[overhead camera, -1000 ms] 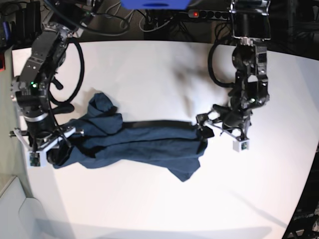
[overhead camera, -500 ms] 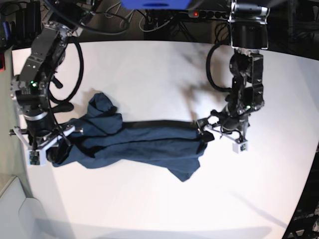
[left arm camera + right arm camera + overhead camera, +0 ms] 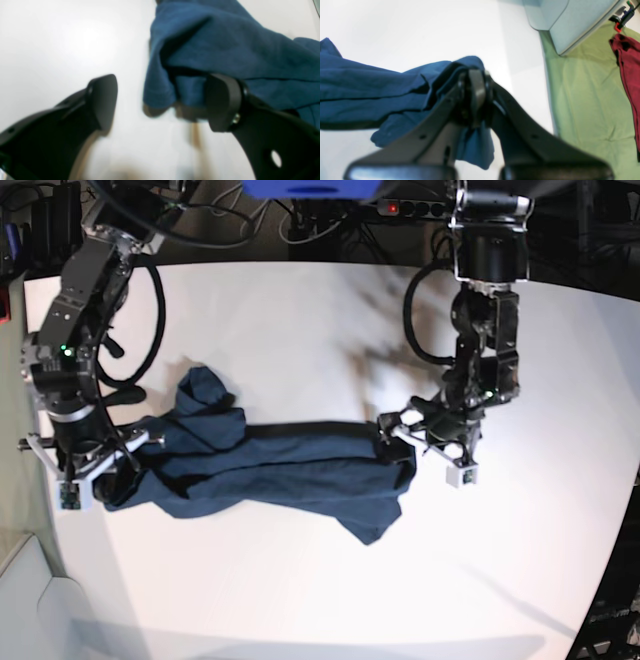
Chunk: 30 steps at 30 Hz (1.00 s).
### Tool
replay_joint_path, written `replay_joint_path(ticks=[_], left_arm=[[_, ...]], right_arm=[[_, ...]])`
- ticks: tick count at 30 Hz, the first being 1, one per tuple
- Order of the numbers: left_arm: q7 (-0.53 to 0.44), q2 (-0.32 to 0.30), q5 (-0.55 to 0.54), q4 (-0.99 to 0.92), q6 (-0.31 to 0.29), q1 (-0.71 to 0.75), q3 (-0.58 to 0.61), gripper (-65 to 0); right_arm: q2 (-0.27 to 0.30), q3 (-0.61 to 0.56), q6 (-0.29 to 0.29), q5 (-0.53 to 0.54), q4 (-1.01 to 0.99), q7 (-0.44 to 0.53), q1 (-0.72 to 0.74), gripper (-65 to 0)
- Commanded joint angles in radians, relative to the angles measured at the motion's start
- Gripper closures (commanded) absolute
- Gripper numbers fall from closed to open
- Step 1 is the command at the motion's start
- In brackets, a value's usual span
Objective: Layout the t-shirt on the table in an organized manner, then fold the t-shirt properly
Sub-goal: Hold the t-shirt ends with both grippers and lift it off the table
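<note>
**Left tool closes in on the shirt's free end**

The t-shirt (image 3: 270, 470) lies bunched in a long band across the tabletop (image 3: 300, 330). The right tool (image 3: 100, 470) pinches one end. The left tool (image 3: 405, 442), jaws wide, has shifted inward over the other end, probably readying a stretch.

The base view looks steeply down on the whole desk (image 3: 300, 330). Each wrist view sits close behind its own end effector, over the desk. All three views share the t-shirt (image 3: 270, 470).
</note>
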Motion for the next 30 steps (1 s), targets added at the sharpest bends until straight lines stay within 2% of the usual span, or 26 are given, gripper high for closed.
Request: replay_joint_path(ticks=[1,7,14,21,23,26,27,30], left_arm=[[-0.01,-0.002,-0.008,0.012,-0.004,-0.017,0.0,-53.1],[-0.01,-0.002,-0.013,0.023,-0.02,-0.014,-0.003,-53.0],[-0.01,0.021,-0.015,0.023,-0.02,-0.018,-0.116,-52.9],[-0.01,0.024,-0.011,0.011,-0.02,-0.037,-0.113,-52.3],[-0.01,0.026,-0.011,0.009,-0.02,-0.041,-0.112,-45.6],[-0.01,0.027,-0.013,0.009,-0.02,-0.043,-0.113,-27.4],[-0.01,0.027,-0.013,0.009,-0.02,-0.043,-0.113,-23.2],[-0.01,0.027,-0.013,0.009,-0.02,-0.043,-0.115,-22.5]], right_arm=[[0.007,-0.004,-0.001,0.006,0.005,0.028,0.016,0.0],[0.027,-0.002,-0.001,0.008,-0.015,0.03,0.016,0.0],[0.027,0.001,-0.001,0.008,-0.015,0.03,0.016,0.0],[0.027,0.001,-0.003,0.008,-0.016,0.03,0.016,0.0],[0.027,-0.001,-0.003,0.008,-0.016,0.03,0.016,0.0],[0.027,0.001,-0.003,0.008,-0.016,0.03,0.016,0.0],[0.027,0.001,-0.003,0.008,-0.016,0.03,0.016,0.0],[0.027,0.001,-0.003,0.008,-0.016,0.03,0.014,0.0]])
